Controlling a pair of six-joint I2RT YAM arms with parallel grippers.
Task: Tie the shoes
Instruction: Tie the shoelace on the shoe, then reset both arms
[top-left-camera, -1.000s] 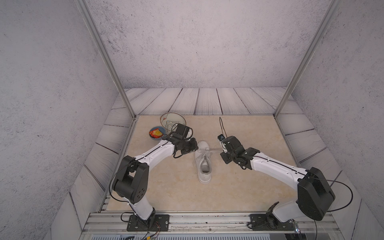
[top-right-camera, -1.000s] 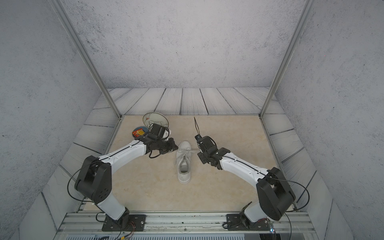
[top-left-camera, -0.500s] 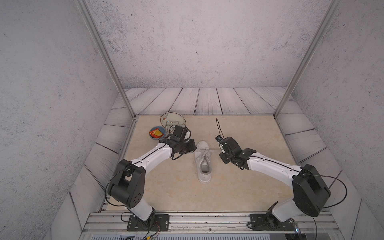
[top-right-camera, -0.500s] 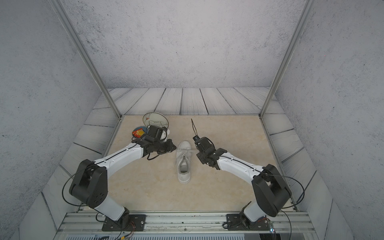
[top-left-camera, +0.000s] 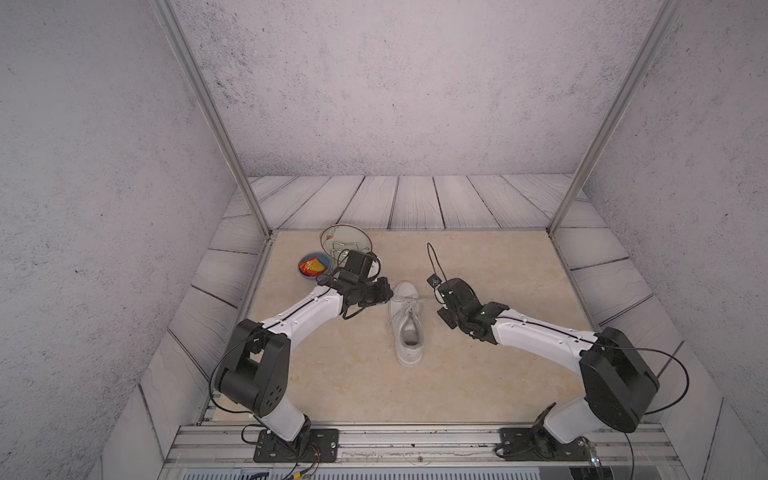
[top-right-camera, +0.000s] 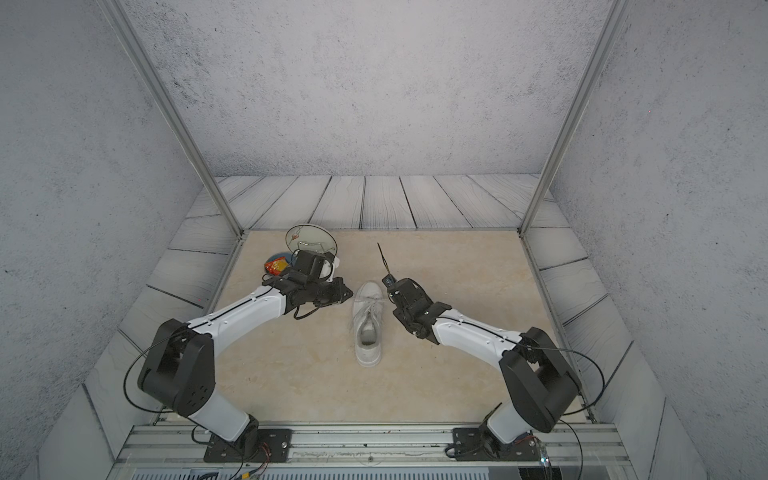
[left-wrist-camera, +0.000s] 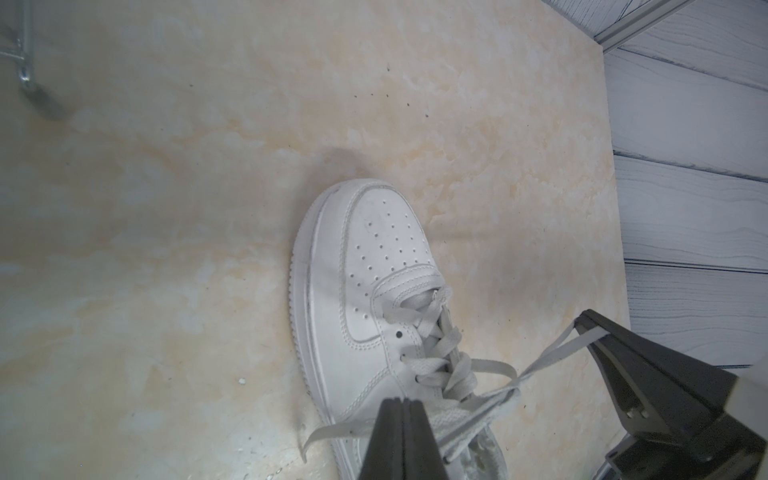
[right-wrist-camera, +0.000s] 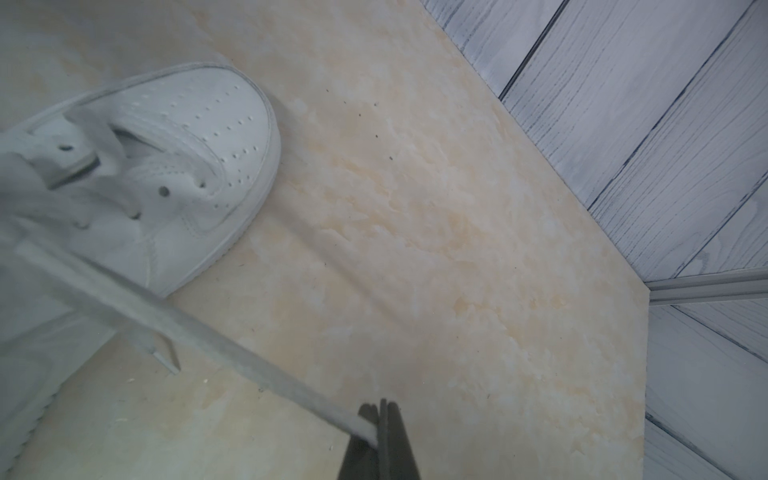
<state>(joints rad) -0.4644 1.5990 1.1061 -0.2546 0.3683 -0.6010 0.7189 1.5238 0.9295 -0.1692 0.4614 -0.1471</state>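
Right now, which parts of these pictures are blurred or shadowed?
Right wrist view: the lace and sneaker are blurred, the tabletop sharp. Left wrist view: the sneaker is sharp, a soft shadow beyond its toe. Both top views: sharp, evenly lit.

Both arms reaching forward, hanging low, elbows bending. Left gripper (top-left-camera: 390, 292) pinching lace (top-left-camera: 424, 297), jaws pressing together. Right gripper (top-left-camera: 438, 300) sitting across from left gripper, apart from it, also pinching lace, jaws pressing together. Wrists pointing toward each other.
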